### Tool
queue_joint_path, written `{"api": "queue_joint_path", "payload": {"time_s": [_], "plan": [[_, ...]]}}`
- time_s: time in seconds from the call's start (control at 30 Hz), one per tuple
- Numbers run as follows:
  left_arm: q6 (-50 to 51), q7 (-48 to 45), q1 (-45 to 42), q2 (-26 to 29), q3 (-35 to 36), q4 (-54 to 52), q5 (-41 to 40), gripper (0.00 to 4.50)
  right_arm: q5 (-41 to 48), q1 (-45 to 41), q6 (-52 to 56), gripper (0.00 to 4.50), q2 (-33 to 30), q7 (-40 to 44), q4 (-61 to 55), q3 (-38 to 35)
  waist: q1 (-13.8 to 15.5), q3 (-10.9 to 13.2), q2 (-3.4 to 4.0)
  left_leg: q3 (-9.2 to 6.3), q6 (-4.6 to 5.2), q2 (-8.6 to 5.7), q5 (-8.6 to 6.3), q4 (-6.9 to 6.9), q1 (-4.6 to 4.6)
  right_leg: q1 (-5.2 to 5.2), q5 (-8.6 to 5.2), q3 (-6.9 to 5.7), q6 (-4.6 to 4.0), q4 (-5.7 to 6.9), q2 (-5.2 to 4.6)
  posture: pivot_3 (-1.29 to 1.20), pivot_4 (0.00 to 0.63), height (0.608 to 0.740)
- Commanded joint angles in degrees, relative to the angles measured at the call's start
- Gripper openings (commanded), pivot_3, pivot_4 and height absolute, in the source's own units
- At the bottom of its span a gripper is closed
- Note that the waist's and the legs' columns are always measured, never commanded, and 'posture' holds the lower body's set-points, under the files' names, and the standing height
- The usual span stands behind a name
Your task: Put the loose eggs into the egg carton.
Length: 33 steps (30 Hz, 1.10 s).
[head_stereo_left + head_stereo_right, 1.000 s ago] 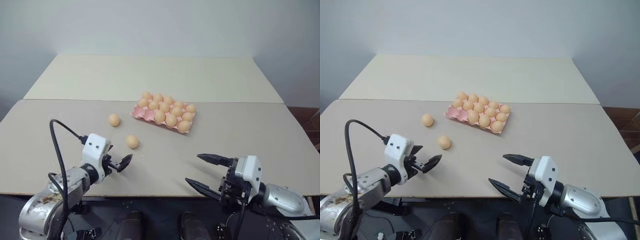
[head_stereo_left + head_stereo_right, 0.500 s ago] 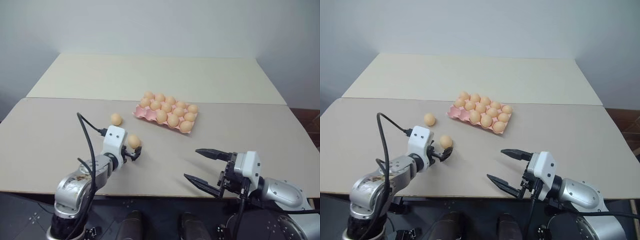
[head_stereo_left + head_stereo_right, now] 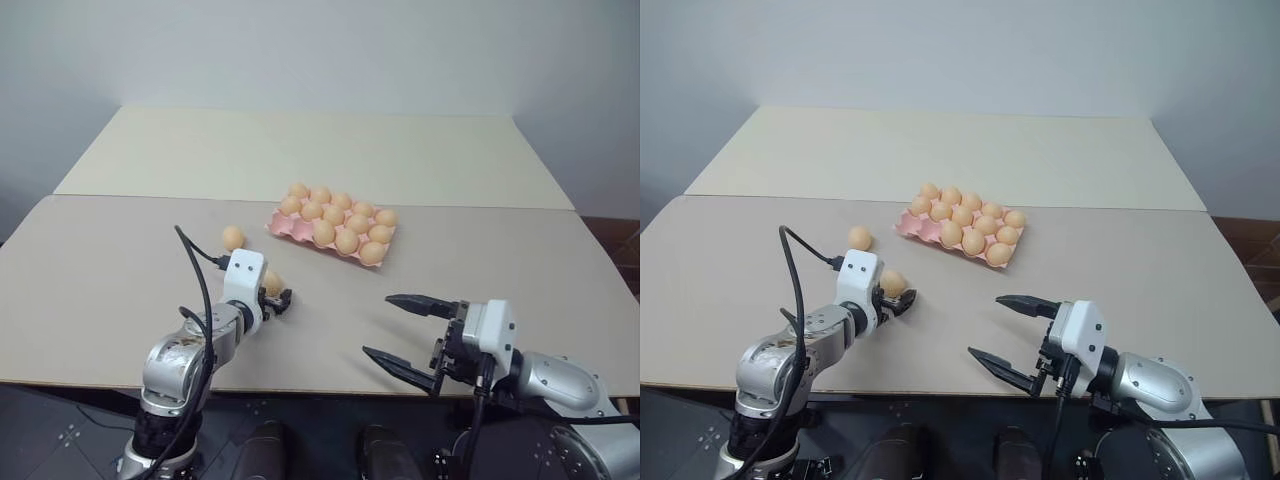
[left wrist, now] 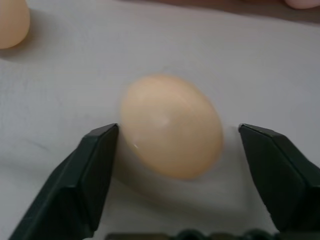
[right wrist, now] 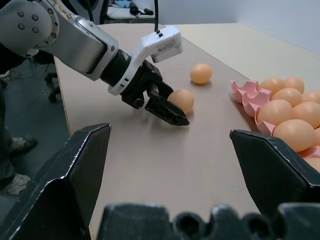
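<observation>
Thirteen eggs in pink egg carton (image 3: 284, 228), left end effector (image 3: 279, 300) straddling loose egg (image 4: 171, 125), right end effector (image 3: 400, 330) wide.

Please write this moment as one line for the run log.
left hand: fingers around near loose egg, not closed | right hand: open, idle | far loose egg: on table | egg carton: nearly full
</observation>
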Motion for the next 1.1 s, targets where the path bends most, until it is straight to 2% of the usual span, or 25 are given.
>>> {"api": "queue_joint_path", "payload": {"time_s": [0.03, 0.13, 0.2, 0.4, 0.53, 0.63, 0.7, 0.87, 1.1], "plan": [[-1.74, -0.52, -0.56, -0.02, 0.22, -0.64, 0.86, 2.70, 0.22, -0.62, -0.75, 4.50, -0.05, -0.38, -1.23, -0.60, 0.00, 0.00, 0.00, 0.00, 0.00, 0.00, 0.00, 0.00, 0.00, 0.00, 0.00, 0.00, 0.00, 0.00, 0.00, 0.00, 0.150, 0.740], [-2.39, -0.61, -0.05, 0.09, 0.47, -1.22, 1.28, 1.85, 0.32, -0.93, -0.63, 4.50, -0.12, -0.53, -1.19, -0.66, 0.00, 0.00, 0.00, 0.00, 0.00, -0.01, 0.00, 0.00, 0.01, 0.02, 0.01, 0.00, 0.00, 0.01, -0.01, 0.00, 0.150, 0.740], [-3.84, -0.93, 0.49, 0.38, 0.75, -1.96, 1.53, 1.66, 0.43, -1.20, -0.49, 4.50, -0.16, -0.69, -1.19, -0.74, 0.00, 0.00, 0.00, 0.00, 0.00, 0.00, 0.00, 0.00, 0.01, 0.01, 0.01, 0.00, 0.00, 0.01, 0.00, 0.00, 0.150, 0.740], [-12.93, -2.05, -0.49, 4.86, -2.12, -3.54, 6.85, 1.54, -0.06, -3.81, 0.59, 4.50, 0.26, -3.00, -0.93, -0.52, -0.01, 0.00, 0.00, 0.01, 0.00, 0.00, 0.00, 0.00, 0.01, 0.01, 0.01, 0.01, -0.01, 0.01, 0.00, 0.00, 0.150, 0.740], [-16.66, -3.63, -5.56, 5.03, -2.42, 0.37, 7.94, 1.54, -2.05, -8.69, 4.76, 4.50, 2.46, -10.12, -1.01, 1.15, 0.14, 0.00, 0.00, 0.03, -0.01, -0.02, 0.01, 0.01, 0.02, 0.03, 0.04, -0.01, -0.01, 0.02, -0.02, 0.00, 0.150, 0.740], [-20.61, -5.28, -9.07, 4.50, -2.29, 5.81, 8.51, 1.54, -4.89, -15.26, 16.18, 4.50, 2.25, -18.10, -3.16, 4.40, 0.05, -0.01, 0.00, 0.05, -0.01, -0.04, 0.01, 0.02, 0.01, 0.02, 0.05, 0.01, 0.01, 0.01, -0.03, 0.00, 0.150, 0.740], [-22.63, -6.30, -11.01, 3.97, -2.29, 9.23, 8.66, 1.54, -2.95, -20.52, 24.62, 4.50, 1.77, -20.69, -4.27, 6.02, -0.19, 0.00, 0.00, 0.04, -0.01, -0.03, 0.01, 0.02, -0.06, -0.06, 0.05, 0.01, 0.01, 0.02, -0.02, 0.00, 0.150, 0.740], [-25.79, -8.66, -15.43, 2.84, -2.68, 17.14, 9.31, 1.54, 2.35, -27.44, 33.92, 4.50, 2.70, -22.46, -6.90, 6.33, -0.01, 0.00, -0.01, -0.04, 0.00, -0.04, 0.01, 0.02, -0.20, -0.16, 0.05, -0.07, 0.00, 0.12, -0.02, 0.00, 0.150, 0.740], [-31.73, -12.48, -21.65, 0.89, -4.46, 28.07, 10.83, 1.52, 4.88, -29.93, 36.13, 4.50, 2.32, -22.07, -8.59, 6.03, -0.02, 0.00, -0.01, -0.02, 0.00, -0.10, 0.02, 0.13, -0.26, -0.10, 0.13, -0.11, 0.12, 0.05, -0.09, 0.00, 0.150, 0.740]]}}
